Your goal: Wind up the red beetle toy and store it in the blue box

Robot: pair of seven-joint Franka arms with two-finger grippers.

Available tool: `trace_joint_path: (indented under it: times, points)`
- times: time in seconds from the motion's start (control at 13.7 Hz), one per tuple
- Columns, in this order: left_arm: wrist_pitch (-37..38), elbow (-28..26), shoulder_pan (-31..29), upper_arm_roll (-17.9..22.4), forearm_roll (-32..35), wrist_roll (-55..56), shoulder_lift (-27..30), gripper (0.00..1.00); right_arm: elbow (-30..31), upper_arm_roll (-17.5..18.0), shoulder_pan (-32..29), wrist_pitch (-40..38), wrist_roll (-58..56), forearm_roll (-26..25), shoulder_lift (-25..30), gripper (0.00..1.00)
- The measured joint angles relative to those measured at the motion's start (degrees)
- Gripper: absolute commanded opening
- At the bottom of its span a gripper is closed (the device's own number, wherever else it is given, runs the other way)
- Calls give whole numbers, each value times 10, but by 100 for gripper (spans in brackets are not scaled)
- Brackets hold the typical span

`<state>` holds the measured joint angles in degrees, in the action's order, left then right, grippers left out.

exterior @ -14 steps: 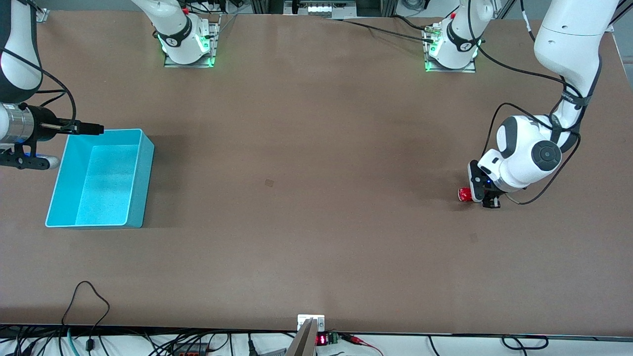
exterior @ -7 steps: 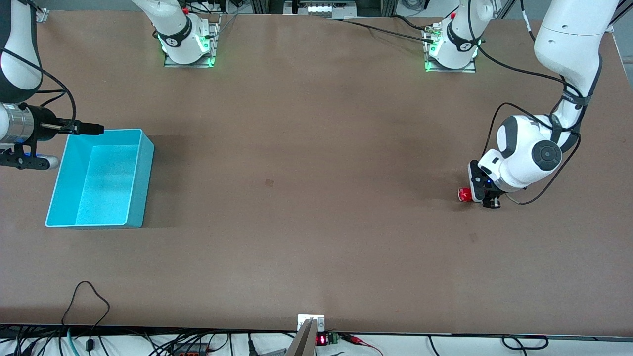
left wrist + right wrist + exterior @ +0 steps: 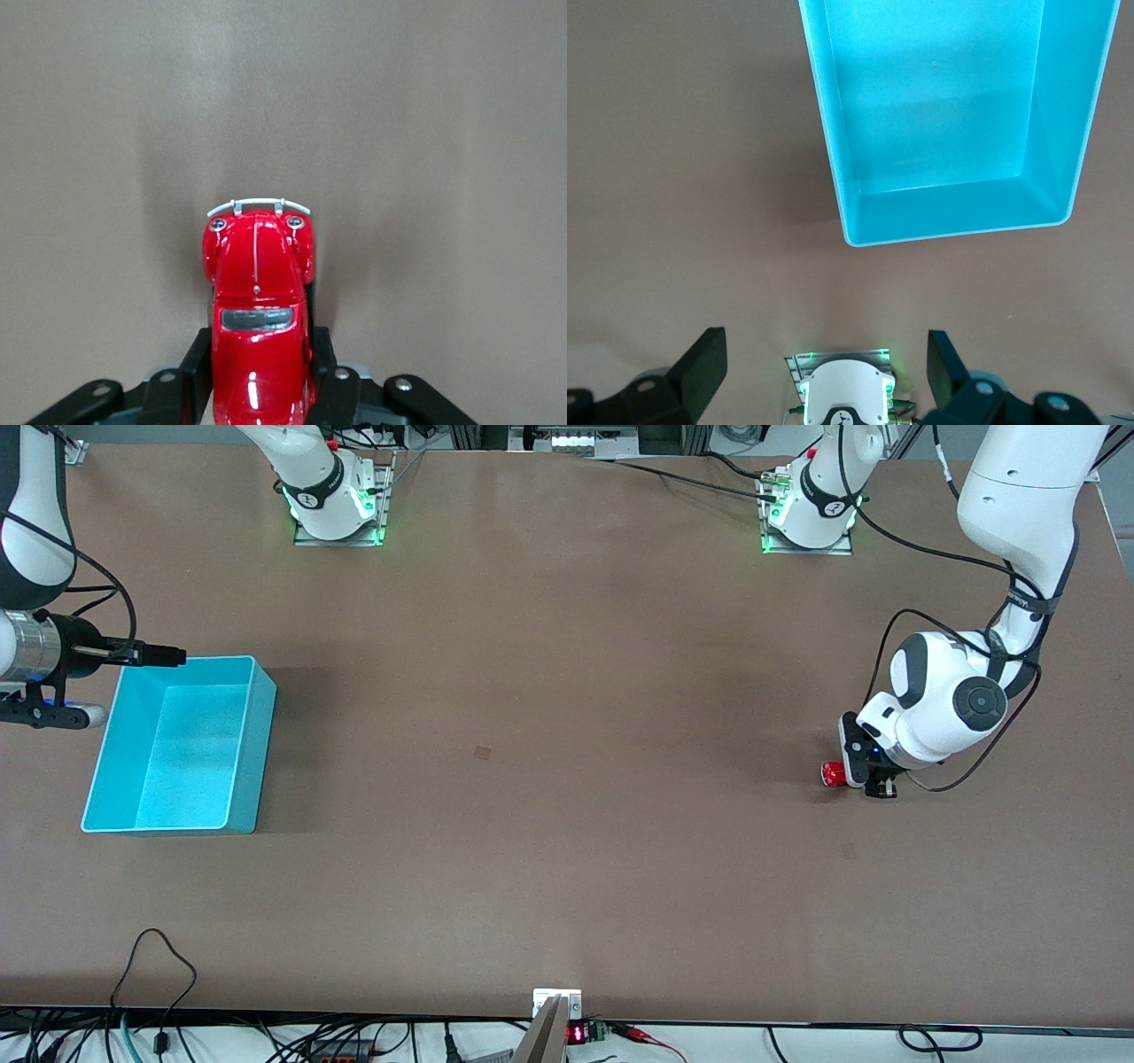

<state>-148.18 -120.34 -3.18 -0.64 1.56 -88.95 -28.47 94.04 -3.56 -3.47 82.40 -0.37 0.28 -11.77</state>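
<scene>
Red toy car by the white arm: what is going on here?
The left gripper is down at the table, shut on the toy car near the left arm's end. The left wrist view shows its fingers clamped on the car's sides. The blue box sits at the right arm's end with nothing in it. The right gripper is open, over the table beside the box, and that arm waits.

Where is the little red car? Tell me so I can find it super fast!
Look at the brown table, toward the left arm's end. There the left gripper is clamped on the red beetle toy, the only red, shiny thing on the table.
</scene>
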Motion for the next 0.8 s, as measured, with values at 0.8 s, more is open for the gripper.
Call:
trace_joint_path:
  times: [0.8]
  points:
    - [2,11,-104,8,0,-130,-7,28,0,0,0,0,-1,0,0,100]
